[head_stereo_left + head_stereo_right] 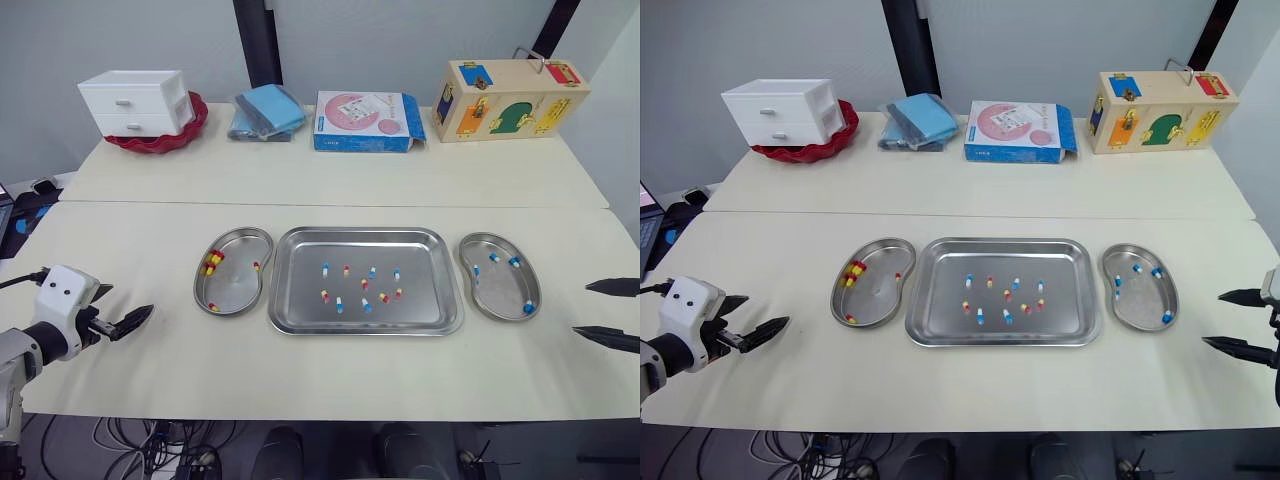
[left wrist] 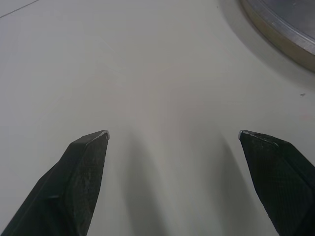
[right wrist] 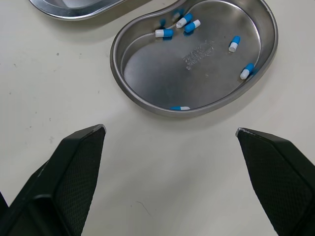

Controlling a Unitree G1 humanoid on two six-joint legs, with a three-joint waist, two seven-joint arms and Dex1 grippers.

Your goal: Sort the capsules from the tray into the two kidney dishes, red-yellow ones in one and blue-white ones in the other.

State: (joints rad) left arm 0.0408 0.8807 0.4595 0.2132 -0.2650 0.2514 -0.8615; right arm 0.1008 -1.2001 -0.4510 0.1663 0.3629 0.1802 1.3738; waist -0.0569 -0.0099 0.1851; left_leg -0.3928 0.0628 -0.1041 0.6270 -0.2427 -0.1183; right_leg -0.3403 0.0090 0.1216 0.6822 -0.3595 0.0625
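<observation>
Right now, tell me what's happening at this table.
The robot is partway through sorting capsules. The left kidney dish holds a few red-yellow capsules. The right kidney dish holds several blue-white capsules. A mix of both colours lies in the tray between them. Neither gripper holds anything: the left gripper and the right gripper hover open over the table, each outside its own dish.

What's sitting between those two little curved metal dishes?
The large steel tray, with unsorted capsules scattered in it, lies between them, seen in the left eye view.
</observation>
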